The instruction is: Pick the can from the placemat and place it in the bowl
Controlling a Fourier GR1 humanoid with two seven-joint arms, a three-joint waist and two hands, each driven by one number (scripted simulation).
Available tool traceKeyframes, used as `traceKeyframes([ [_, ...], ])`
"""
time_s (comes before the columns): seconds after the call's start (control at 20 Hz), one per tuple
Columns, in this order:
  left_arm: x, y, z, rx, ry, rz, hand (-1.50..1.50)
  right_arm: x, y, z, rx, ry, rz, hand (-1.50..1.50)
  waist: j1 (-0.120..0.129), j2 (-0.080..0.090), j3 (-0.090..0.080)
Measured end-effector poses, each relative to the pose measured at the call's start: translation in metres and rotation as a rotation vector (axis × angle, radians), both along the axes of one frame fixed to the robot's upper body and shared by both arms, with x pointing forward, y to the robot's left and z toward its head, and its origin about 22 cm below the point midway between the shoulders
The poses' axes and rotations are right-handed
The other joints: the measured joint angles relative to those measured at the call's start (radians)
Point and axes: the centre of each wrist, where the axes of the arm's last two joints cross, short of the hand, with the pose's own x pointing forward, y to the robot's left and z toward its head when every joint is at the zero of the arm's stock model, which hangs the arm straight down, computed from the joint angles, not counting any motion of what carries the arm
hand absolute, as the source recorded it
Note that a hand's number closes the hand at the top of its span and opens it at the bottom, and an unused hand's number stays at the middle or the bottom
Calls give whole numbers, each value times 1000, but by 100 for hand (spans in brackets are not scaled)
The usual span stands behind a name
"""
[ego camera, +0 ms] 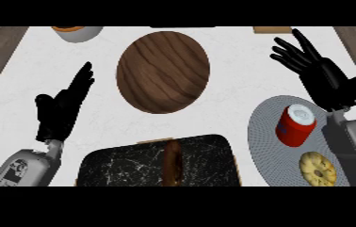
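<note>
Two empty hands, fingers wide: left hand (59, 108) idle. Seemingly the reaching step: the can (295, 125) on the placemat (271, 155) stands short of the right hand (316, 73) fingers, which should move down to it, then curl.

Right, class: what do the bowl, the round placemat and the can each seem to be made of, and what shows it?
Bowl: wood, matte brown, with darker grain lines curving across it. Placemat: grey with a fine, close-set weave pattern, likely fabric or woven fibre. Can: smooth red wall and pale top, probably painted metal, though plastic cannot be ruled out.
</note>
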Motion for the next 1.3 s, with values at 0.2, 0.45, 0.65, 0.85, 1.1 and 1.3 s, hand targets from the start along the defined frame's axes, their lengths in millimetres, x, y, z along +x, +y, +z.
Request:
traceKeyframes([
  [0.2, 6, 16, 12, -19, -95, 42, 0, 6, 31, 1, 36, 56, 90, -150, 14, -23, -4],
  [0.45, 12, 34, 32, -69, -234, 112, 0, 7, 50, 11, -213, 18, 51, -150, 21, -43, -13],
  [0.65, 13, 50, 35, -105, -276, 153, 0, -15, 72, 1, -354, -88, -77, -150, -2, -46, -10],
  [0.85, 9, 63, 31, -120, -290, 173, 0, -51, 94, 5, -477, -141, -89, -150, -14, -46, -9],
  [1.1, 6, 72, 26, -121, -297, 181, 0, -64, 81, 49, -716, -126, -125, -150, -16, -46, -8],
  [1.3, 8, 80, 26, -132, -304, 182, 0, -69, 72, 94, -888, -47, -144, -150, -15, -44, -9],
])
